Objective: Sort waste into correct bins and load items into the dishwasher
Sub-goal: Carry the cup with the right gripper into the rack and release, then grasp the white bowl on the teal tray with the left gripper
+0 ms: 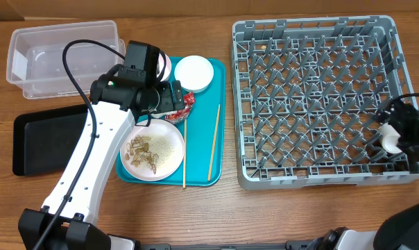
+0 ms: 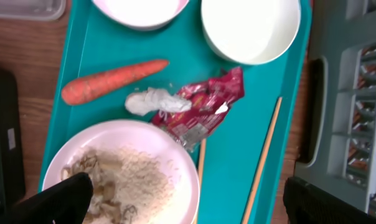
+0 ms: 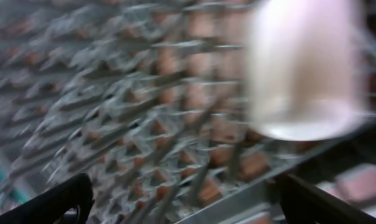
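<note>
On the teal tray [image 2: 238, 143] lie an orange carrot [image 2: 113, 81], a crumpled white wrapper [image 2: 154, 101] and a shiny red wrapper [image 2: 203, 109]. A white plate [image 2: 175, 162] holds beige nut-shell scraps [image 2: 104, 177]. Two white bowls [image 2: 250, 31] [image 2: 138, 12] and two chopsticks [image 2: 263, 162] [image 2: 200, 162] are also on it. My left gripper [image 2: 182, 205] is open and empty above the plate. My right gripper [image 3: 182, 199] is open over the grey dish rack [image 1: 306, 177], apart from the small white cup [image 3: 303, 68] in the rack's front right corner.
The clear tub [image 1: 64, 55] stands at the back left, with nothing visible inside it. The black tray [image 1: 46, 139] lies in front of it, left of the teal tray. The right wrist view is blurred.
</note>
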Controlling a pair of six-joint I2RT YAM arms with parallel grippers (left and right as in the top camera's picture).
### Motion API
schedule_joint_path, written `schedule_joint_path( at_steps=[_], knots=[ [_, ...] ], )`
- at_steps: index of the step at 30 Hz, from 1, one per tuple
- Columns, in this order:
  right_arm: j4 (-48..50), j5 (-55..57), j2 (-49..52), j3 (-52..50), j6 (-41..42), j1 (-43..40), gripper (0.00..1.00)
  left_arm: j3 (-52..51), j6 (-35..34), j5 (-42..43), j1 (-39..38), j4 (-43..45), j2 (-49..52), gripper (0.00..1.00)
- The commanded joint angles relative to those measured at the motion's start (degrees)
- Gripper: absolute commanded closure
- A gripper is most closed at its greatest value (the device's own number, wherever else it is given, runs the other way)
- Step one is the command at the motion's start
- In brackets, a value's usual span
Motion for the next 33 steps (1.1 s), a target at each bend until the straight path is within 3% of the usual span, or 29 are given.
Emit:
schedule_joint_path(
  at_steps=[1, 5, 11, 28, 33],
  knots=[
    [-0.2, -7.6, -6.5, 1.2, -4.8, 6.5, 0.02, 0.9, 1.5, 0.1, -0.1, 3.8, -0.9, 0.00],
    [-0.2, -7.8, -10.0, 1.2, -6.1, 15.4, 0.00, 0.9, 2.3, 4.2, -0.7, 14.3, -0.5, 0.02],
    [-0.7, -7.8, -10.4, 1.2, -6.1, 23.6, 0.00, 0.9, 5.4, 1.4, -4.9, 25.9, 3.2, 0.03],
    [-1.2, -7.8, -10.4, 1.2, -6.1, 24.9, 0.00, 0.9, 6.2, 0.8, -9.0, 37.9, 22.5, 0.21],
    [-1.5, -7.8, -10.4, 1.2, -6.1, 24.9, 0.00, 0.9, 5.5, 2.4, -9.8, 39.5, 25.8, 0.21]
  ],
)
